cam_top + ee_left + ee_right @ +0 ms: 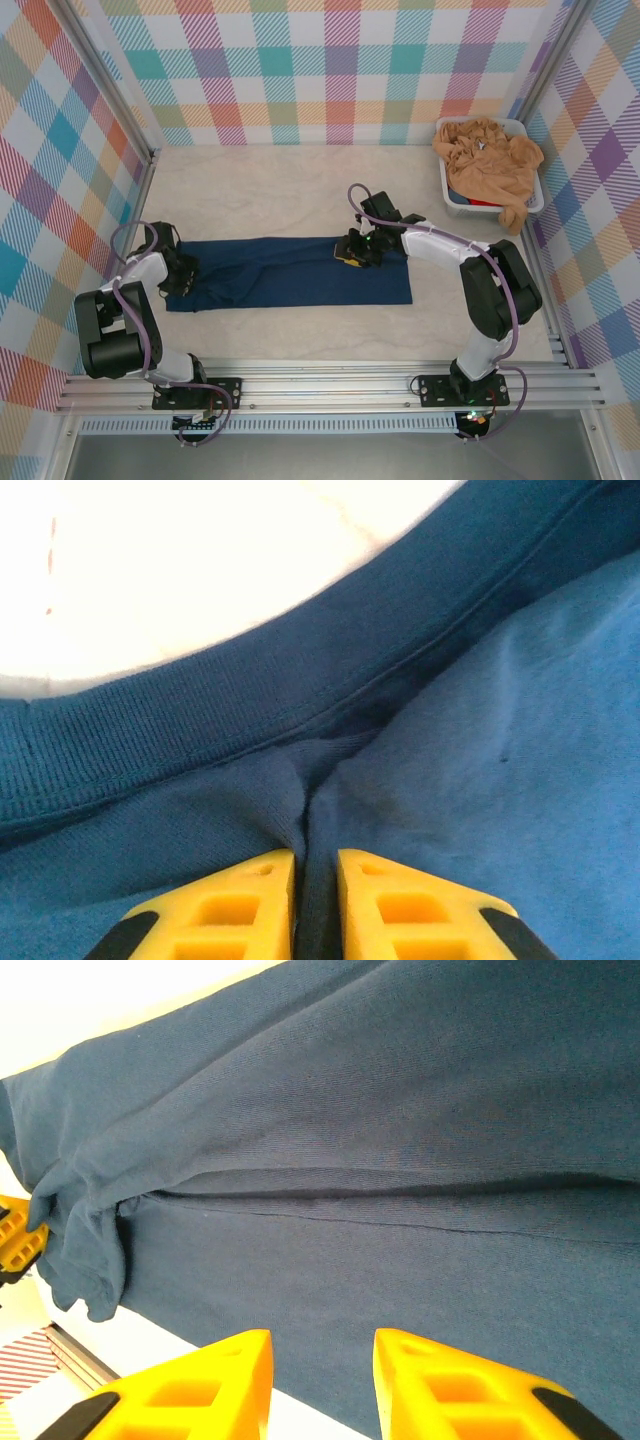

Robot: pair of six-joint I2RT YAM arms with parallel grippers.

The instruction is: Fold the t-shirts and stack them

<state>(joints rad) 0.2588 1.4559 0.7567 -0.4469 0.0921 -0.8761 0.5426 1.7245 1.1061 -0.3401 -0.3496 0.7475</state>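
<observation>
Now my left gripper [315, 870] nips navy t-shirt [290, 280] fold near table [300, 200] left edge; right gripper [322, 1350] partly open over cloth, touch unclear; finger bases cut off.

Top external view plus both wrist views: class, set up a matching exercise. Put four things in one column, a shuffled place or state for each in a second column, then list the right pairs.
Things
1. navy t-shirt
2. tan-orange t-shirts
3. left end effector
4. right end effector

Place or state
A. heaped in the white tub at the far right corner of the table
B. open, over navy cloth
C. lying as a long strip across the table
D. shut on a pinch of navy cloth

Pairs: 1-C, 2-A, 3-D, 4-B
</observation>
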